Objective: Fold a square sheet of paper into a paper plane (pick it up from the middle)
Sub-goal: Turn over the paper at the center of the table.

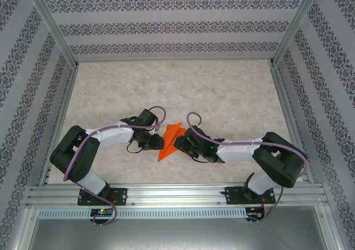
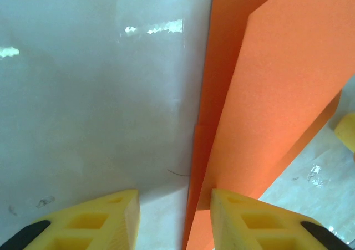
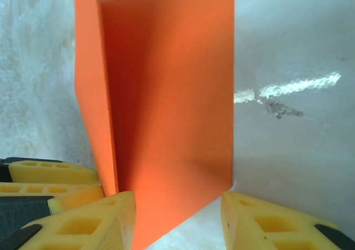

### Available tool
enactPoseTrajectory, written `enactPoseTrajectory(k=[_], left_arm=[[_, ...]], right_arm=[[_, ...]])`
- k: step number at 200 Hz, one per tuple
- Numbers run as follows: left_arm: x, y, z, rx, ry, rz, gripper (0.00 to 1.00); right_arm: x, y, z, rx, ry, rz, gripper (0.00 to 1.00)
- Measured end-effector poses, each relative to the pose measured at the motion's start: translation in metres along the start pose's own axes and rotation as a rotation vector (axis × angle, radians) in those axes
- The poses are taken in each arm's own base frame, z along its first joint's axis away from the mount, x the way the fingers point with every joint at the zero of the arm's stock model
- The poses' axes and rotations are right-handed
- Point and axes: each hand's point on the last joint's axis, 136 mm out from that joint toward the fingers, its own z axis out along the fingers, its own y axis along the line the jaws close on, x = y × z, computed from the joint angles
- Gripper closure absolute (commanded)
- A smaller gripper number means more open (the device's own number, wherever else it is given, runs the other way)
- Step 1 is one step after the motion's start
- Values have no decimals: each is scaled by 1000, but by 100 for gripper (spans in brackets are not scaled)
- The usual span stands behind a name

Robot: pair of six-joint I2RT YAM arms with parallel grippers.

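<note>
The paper plane [image 1: 171, 140], half-folded, lies on the tabletop [image 1: 222, 89] right between the two sets of jaws, which close in on it from either side. I'd guess that is so each can work one wing against the centre crease.

The left gripper [image 2: 175, 223] has its jaws parted, with bare tabletop showing in the gap. The sheet's long edge runs up out of that gap, and the inner finger [image 2: 260, 219] rests against the orange, seemingly pinning it while a flap rises just beyond.

The right gripper [image 3: 178, 223] straddles the paper. Orange fills only part of the space between its jaws, and one flap stands upright at the jaw nearer the other arm. Its jaws are apart, but I can't tell whether they are squeezing the fold or merely bracketing it.

From above, the long axis runs through the gap between the two sets of jaws — slanting away from the left ones toward the far end. The near end tapers to a point, probably the nose.
</note>
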Motion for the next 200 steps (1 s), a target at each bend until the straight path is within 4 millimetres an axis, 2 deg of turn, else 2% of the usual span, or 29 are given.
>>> enactPoseTrajectory(k=[38, 64, 106, 146, 200], left_arm=[[0, -1, 1, -4, 10, -1, 59], [0, -2, 1, -9, 17, 0, 59], [0, -2, 2, -11, 20, -1, 60], [0, -2, 2, -10, 20, -5, 61], [0, -2, 2, -10, 21, -7, 64]], right_arm=[[-5, 1, -2, -4, -13, 7, 55], [-4, -5, 6, 8, -10, 19, 56], [-5, -3, 9, -4, -8, 37, 60], [-5, -1, 9, -17, -4, 41, 57], [-9, 20, 16, -124, -17, 37, 55]])
